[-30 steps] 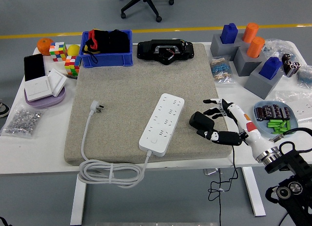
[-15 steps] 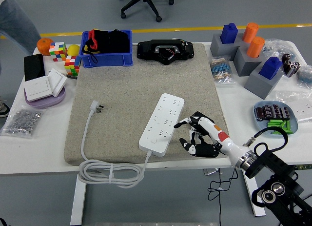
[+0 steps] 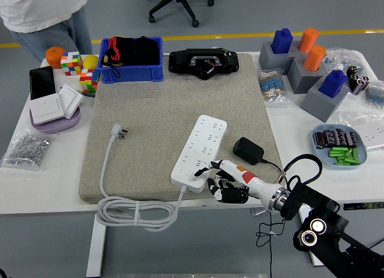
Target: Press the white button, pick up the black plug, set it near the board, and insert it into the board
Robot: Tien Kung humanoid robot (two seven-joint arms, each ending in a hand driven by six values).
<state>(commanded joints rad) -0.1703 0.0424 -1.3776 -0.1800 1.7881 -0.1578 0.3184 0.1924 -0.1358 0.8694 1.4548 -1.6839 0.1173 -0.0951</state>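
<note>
now right robot hand (image 3: 223, 181) at power strip (image 3: 200, 152) near end, black plug (image 3: 248, 150) beside.

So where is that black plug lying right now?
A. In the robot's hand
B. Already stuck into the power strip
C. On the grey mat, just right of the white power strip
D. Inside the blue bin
C: the black plug lies free on the grey mat, right of the white power strip, while the right hand reaches at the strip's near end.
</note>
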